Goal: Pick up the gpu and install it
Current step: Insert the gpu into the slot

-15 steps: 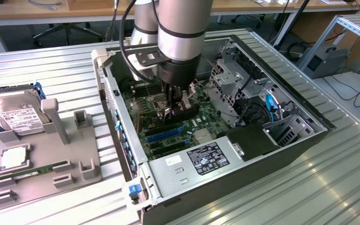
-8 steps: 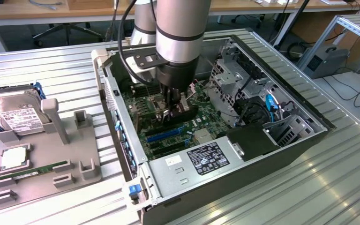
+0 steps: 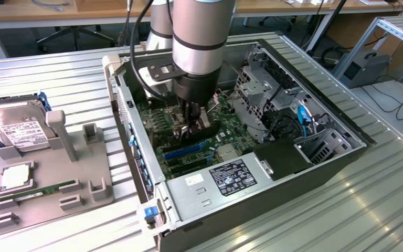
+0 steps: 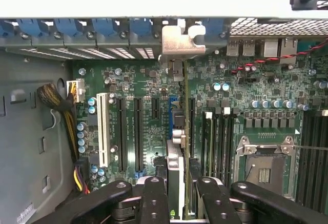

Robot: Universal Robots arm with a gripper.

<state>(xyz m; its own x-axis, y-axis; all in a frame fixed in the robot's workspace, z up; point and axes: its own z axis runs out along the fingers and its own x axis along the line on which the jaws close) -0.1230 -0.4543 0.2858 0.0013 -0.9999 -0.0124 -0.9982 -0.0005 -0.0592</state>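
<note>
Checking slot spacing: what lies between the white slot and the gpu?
Wrist view: two long black slots, then a short slot, before the gpu.

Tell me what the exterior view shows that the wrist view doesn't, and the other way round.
Exterior view alone: the gray holder beside the case, with the hard drive and RAM stick on it, and the arm reaching down into the open case.

Wrist view alone: the empty CPU socket and the white slot.

Both: the gripper shut on the gpu, held edge-on over the motherboard slots.
</note>
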